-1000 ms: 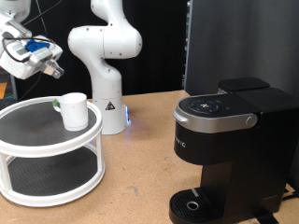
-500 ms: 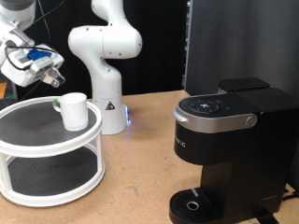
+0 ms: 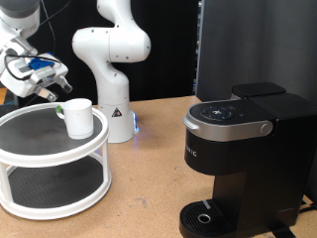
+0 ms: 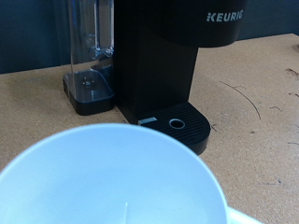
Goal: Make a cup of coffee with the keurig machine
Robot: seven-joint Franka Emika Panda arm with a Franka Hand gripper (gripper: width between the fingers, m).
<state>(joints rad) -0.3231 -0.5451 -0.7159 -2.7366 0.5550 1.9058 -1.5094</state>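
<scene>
The cup (image 3: pixel 78 117) is a small white mug with a green touch on the handle. It stands upright on the top tier of a round two-tier stand (image 3: pixel 30 151) at the exterior view's left. My gripper (image 3: pixel 50 89) hangs just above and left of the cup, fingers angled down toward its rim, holding nothing that shows. In the wrist view the cup's open mouth (image 4: pixel 112 182) fills the lower part and no fingers show. The keurig machine (image 3: pixel 243 149) stands at the exterior view's right, lid closed, round drip base (image 3: pixel 204 218) bare. It also shows in the wrist view (image 4: pixel 159 56).
The arm's white base (image 3: pixel 111 69) stands behind the stand on the wooden table (image 3: pixel 149 188). The stand's lower tier (image 3: pixel 54 183) holds nothing. A clear water tank (image 4: pixel 89 42) sits on the machine's side. A dark panel is behind the machine.
My gripper has moved down and slightly right, closer to the cup's rim. The cup and the machine have not moved.
</scene>
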